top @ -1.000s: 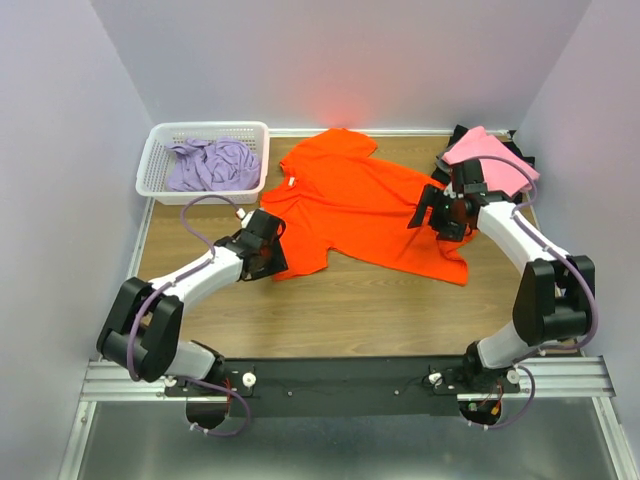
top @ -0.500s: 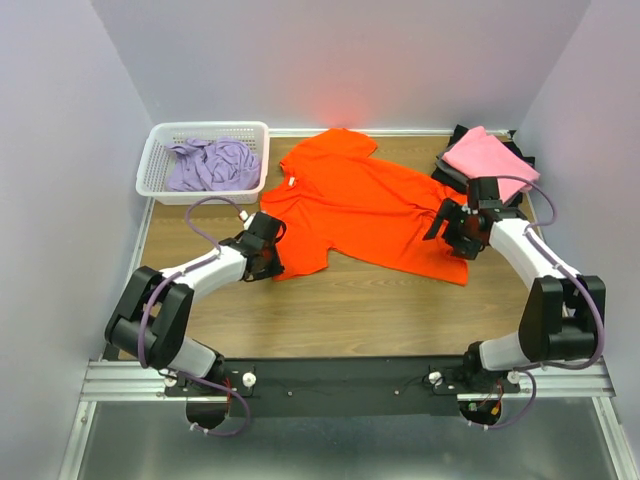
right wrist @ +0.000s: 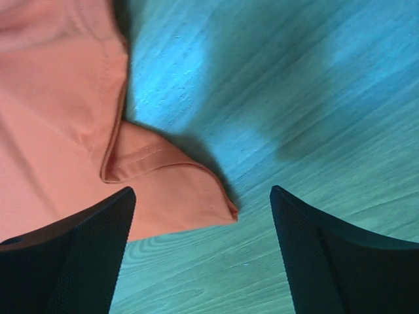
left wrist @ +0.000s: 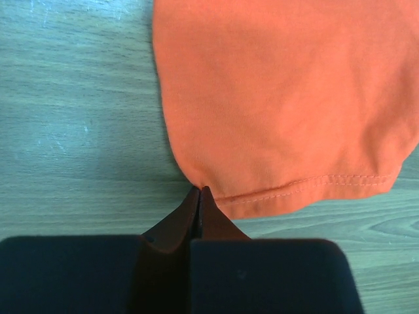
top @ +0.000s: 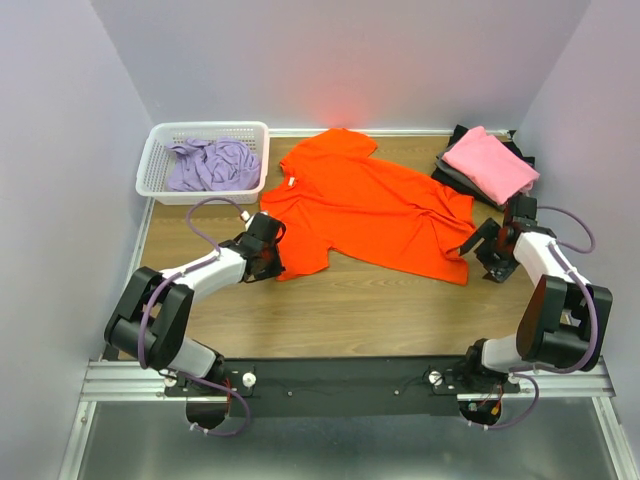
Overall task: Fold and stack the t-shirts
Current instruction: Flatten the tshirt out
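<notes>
A bright orange t-shirt (top: 370, 205) lies spread flat across the middle of the wooden table. My left gripper (top: 270, 262) sits low at the shirt's near-left hem corner. In the left wrist view its jaws (left wrist: 198, 190) are pressed together on that corner of orange cloth (left wrist: 281, 98). My right gripper (top: 487, 248) hangs open just off the shirt's near-right corner. In the right wrist view that corner (right wrist: 219, 203) lies on the wood between the two spread fingers (right wrist: 201, 191), and a small fold of hem lies beside it. A folded pink t-shirt (top: 490, 165) rests on dark ones (top: 452, 170) at the back right.
A white lattice basket (top: 205, 127) at the back left holds a crumpled lavender t-shirt (top: 212, 165). Bare wood (top: 380, 310) stretches between the orange shirt and the arm bases. Walls close in on three sides.
My left gripper has closed on the shirt's near-left corner. The right arm swung off the shirt, rightward and nearer, down to the near-right corner, jaws still wide.
</notes>
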